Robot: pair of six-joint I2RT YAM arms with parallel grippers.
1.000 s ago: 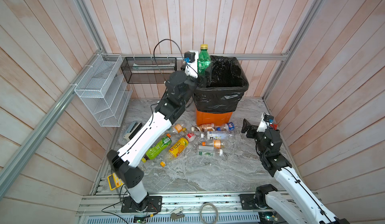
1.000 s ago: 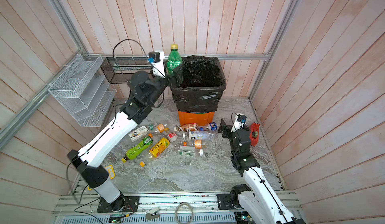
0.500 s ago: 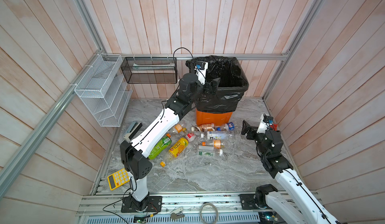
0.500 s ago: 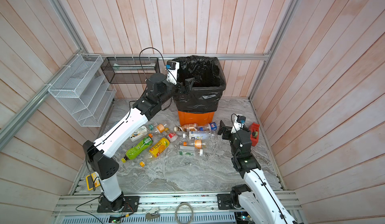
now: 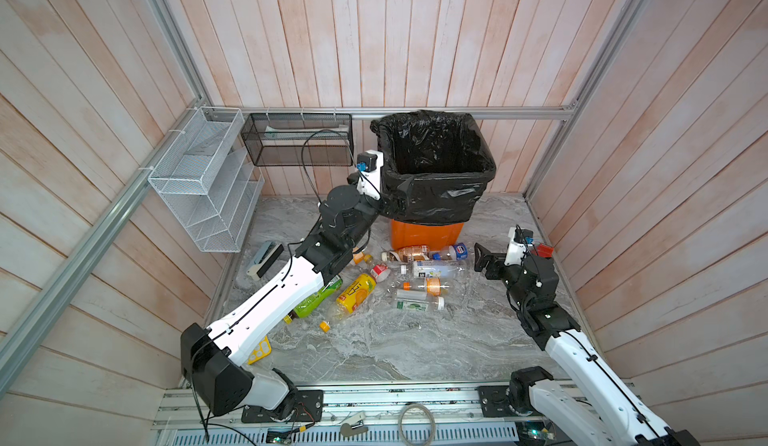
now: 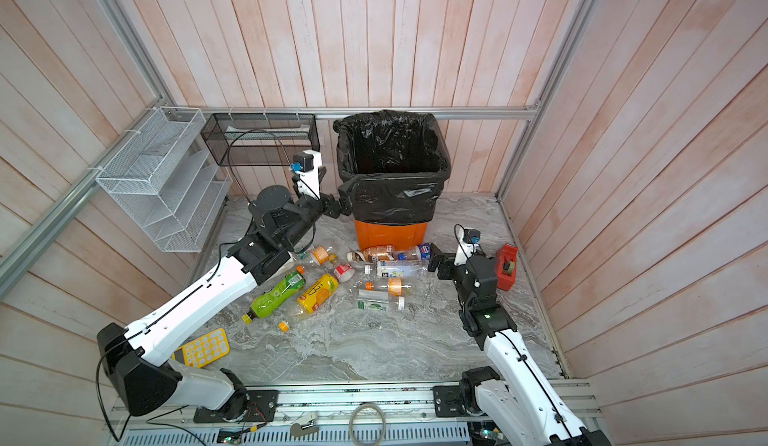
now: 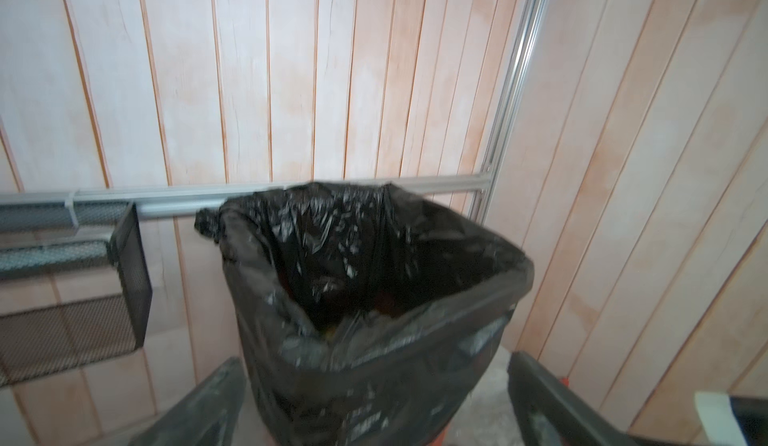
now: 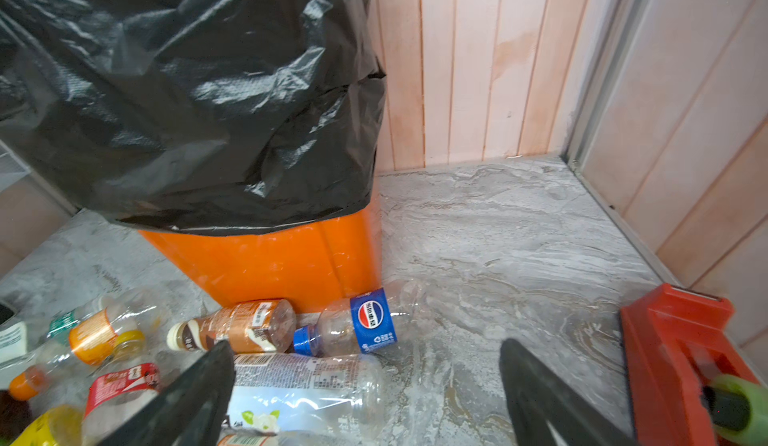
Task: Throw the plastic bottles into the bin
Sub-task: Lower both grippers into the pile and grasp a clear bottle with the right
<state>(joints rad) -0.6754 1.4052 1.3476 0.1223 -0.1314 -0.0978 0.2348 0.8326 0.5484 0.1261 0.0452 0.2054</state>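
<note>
Plastic bottles (image 5: 436, 268) are lying scattered on the marble-patterned desk (image 5: 395, 352) before the bin (image 5: 428, 232), and none is being gripped. The left fingers (image 7: 210, 400) are being held spread wide and empty at the bin's near left corner, level with the folded black bag, well above the bottles. The right fingers (image 8: 193, 390) are likewise being held wide open and empty, low over the desk at the right end of the scatter. A clear white-labelled bottle (image 8: 303, 390) is lying just beyond one of them, and a blue-labelled bottle (image 8: 365, 319) and a brown bottle (image 8: 237, 325) are lying at the bin's orange foot. A second ago a dark green bottle was being held upright by the left fingers above the rim; now it is gone from them, and the left arm has been lowered to the bin's side, while the right arm has been shifted slightly to the left. Something orange-yellow is being glimpsed deep in the bag, too blurred to be named. A light green bottle (image 5: 318, 297) is being partly covered by the left forearm in a top view. A red tape dispenser (image 6: 508, 265) is standing just beside the right wrist, a yellow calculator (image 6: 203, 347) is lying by the left arm's base, and a black wire-mesh basket (image 5: 299, 143) and a white wire-mesh rack (image 5: 203, 182) are hanging on the walls.
</note>
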